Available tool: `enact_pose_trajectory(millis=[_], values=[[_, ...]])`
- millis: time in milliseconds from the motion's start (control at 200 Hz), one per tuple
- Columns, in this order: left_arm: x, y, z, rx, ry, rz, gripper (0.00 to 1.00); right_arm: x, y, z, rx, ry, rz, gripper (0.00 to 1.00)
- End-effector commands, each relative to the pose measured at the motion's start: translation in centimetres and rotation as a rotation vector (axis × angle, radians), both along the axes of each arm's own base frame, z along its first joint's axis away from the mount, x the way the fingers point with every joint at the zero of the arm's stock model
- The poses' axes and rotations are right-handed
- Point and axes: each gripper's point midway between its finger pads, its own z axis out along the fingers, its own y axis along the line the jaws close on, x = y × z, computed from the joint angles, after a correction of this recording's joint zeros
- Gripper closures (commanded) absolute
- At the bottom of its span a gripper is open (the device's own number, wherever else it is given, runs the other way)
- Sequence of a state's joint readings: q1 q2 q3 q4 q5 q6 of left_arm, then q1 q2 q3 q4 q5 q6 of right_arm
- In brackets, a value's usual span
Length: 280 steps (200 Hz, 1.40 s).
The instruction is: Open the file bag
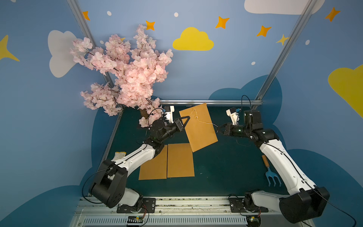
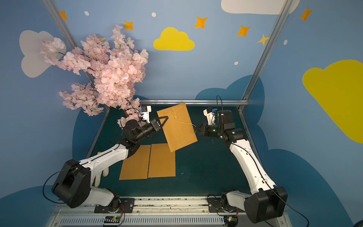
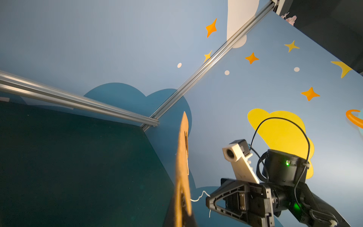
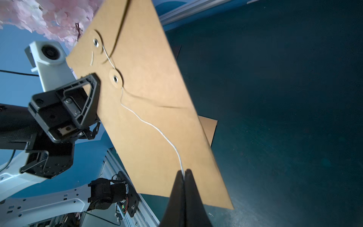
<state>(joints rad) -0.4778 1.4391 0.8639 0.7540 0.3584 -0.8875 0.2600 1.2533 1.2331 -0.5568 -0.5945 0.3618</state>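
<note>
A brown paper file bag [image 1: 200, 129] [image 2: 179, 129] hangs tilted in the air above the dark green table [image 1: 225, 167]. My left gripper [image 1: 187, 119] [image 2: 166, 119] is shut on its left edge, near the two round string buttons [image 4: 115, 79]. In the left wrist view the bag [image 3: 182, 157] shows edge on. A thin white string [image 4: 153, 125] [image 1: 206, 122] runs from the upper button past the lower one to my right gripper [image 4: 184, 173] [image 1: 218, 127], which is shut on the string's end just off the bag's right edge. The flap lies against the bag.
Two more brown bags [image 1: 167, 163] lie flat side by side on the table below the held one. A pink blossom tree [image 1: 125, 74] fills the back left corner. A blue garden fork [image 1: 273, 176] lies by the right arm. An aluminium rail [image 1: 210, 102] bounds the back.
</note>
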Motion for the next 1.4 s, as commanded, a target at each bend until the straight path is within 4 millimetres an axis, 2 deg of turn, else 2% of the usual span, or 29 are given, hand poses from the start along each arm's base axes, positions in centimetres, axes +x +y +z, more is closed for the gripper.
enact_pose_trajectory(millis=[0,255,536,736,976,1221,1397], values=[[-1.5,-0.4,0.5,0.015,-0.033,-0.061,0.98,0.7,0.0,1.6,0.012,-0.03,0.017,1.0],[-2.6,-1.1,-2.4,0.039,0.011,-0.091,0.97,2.4,0.7,4.2,0.042,-0.078,0.036,1.0],[-3.0,-2.6,-3.4,0.054,0.021,-0.123,0.97,2.5,2.1,6.3,0.078,-0.107,0.085,1.0],[-3.5,-3.6,-4.1,0.061,0.027,-0.146,0.98,2.3,2.3,8.2,0.074,-0.145,0.098,1.0],[-3.9,-4.1,-4.6,0.076,0.033,-0.158,0.98,2.1,2.4,9.1,0.073,-0.164,0.108,1.0],[-3.5,-4.8,-4.8,0.083,0.037,-0.167,0.98,0.6,4.8,10.6,0.097,-0.191,0.204,1.0],[-3.0,-5.3,-5.2,0.076,0.047,-0.17,0.97,-0.7,7.4,11.2,0.1,-0.198,0.281,1.0]])
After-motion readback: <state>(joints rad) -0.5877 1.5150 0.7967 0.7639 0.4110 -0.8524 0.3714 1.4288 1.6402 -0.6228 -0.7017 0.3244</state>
